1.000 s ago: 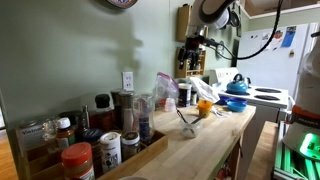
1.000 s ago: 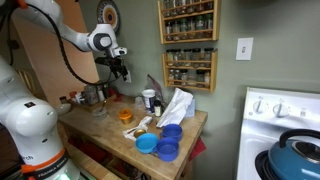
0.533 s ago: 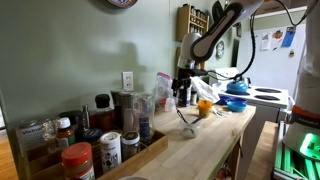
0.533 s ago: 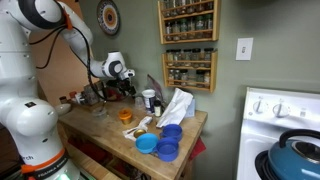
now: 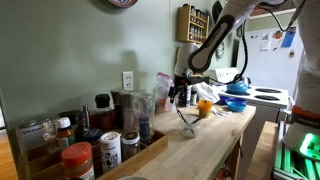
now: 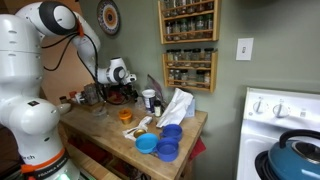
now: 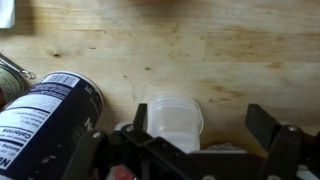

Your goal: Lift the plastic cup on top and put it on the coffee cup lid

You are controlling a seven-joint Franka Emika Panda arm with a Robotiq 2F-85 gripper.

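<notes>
In the wrist view a clear plastic cup (image 7: 172, 118), which looks like a nested stack, stands on the wooden counter (image 7: 200, 50). It sits below my open fingers, nearer the left finger (image 7: 140, 118) than the right finger (image 7: 266, 122). My gripper (image 7: 203, 120) is open and holds nothing. In both exterior views the gripper (image 5: 180, 93) (image 6: 121, 90) hangs low over the cluttered back part of the counter. I cannot pick out the coffee cup lid with certainty.
A can with a printed label (image 7: 50, 112) stands just beside the gripper. Blue cups and a blue lid (image 6: 160, 143), a white bag (image 6: 177, 105) and an orange cup (image 6: 127, 116) stand on the counter. A spice rack (image 6: 188, 45) hangs behind. A stove (image 6: 285, 135) stands beside the counter.
The arm has come down from high above the counter, and the gripper now hovers above the clear cup. The fingers stay open.
</notes>
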